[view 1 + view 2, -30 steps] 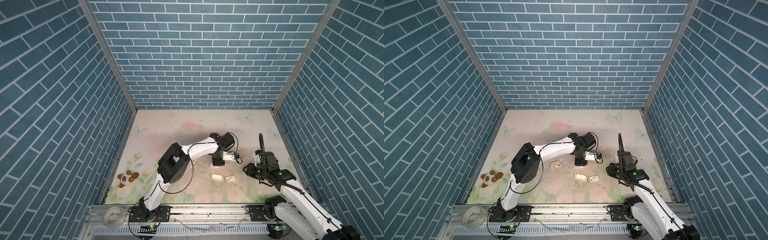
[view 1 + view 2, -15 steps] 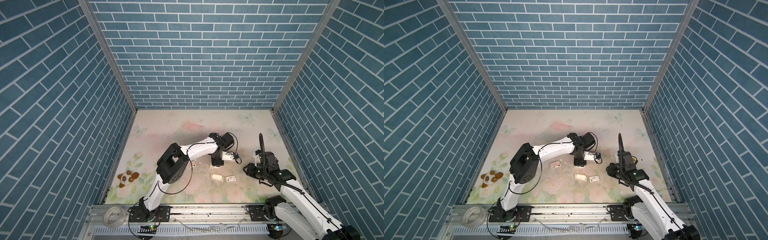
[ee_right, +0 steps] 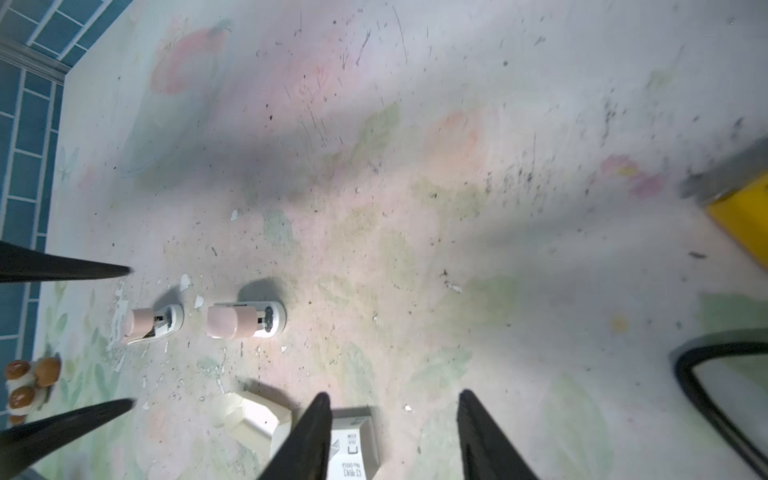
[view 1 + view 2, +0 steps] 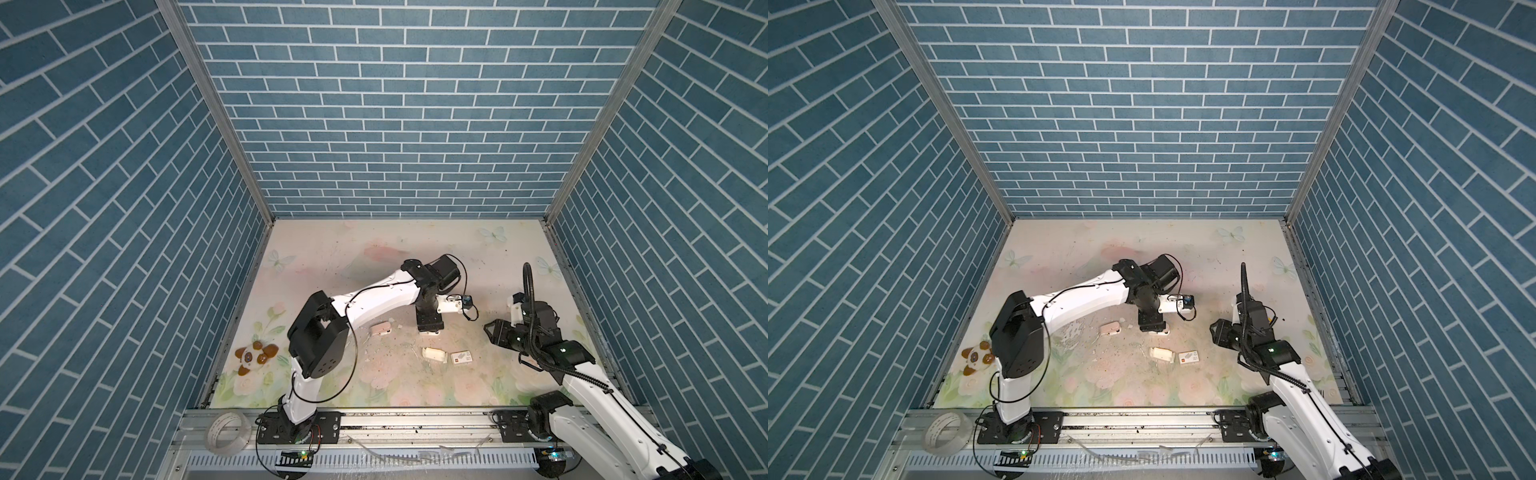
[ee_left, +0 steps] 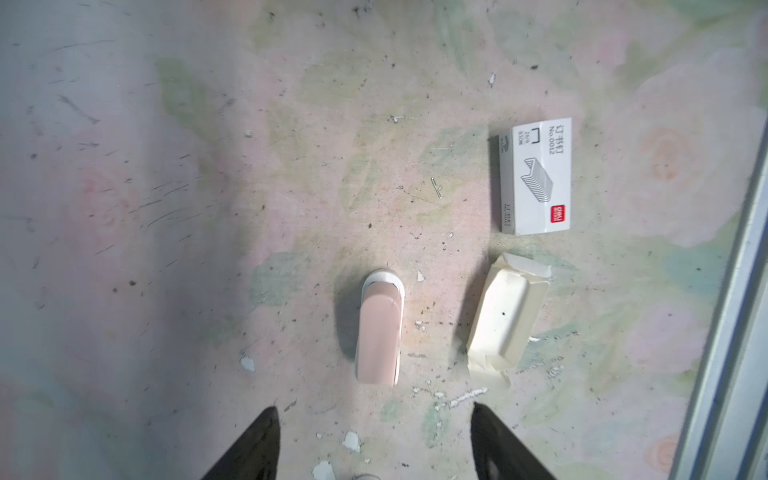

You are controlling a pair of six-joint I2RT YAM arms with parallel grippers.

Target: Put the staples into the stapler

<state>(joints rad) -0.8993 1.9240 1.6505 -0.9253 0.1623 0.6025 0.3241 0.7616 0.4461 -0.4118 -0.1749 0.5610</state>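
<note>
The left claw [image 5: 374, 444] stands wide apart and empty above the table [image 5: 166, 208]. The pink stapler [image 5: 379, 332] lies closed just ahead of its fingertips and touches neither. The right claw [image 3: 395, 440] is also parted and holds nothing. No staples show. The cardboard tray [image 5: 505, 316] to one side of the left claw looks empty, so they are probably inside the stapler. Letting go seems to be the step in hand. Lift the left claw straight up, clear of the stapler's near end, without nudging it.
</note>
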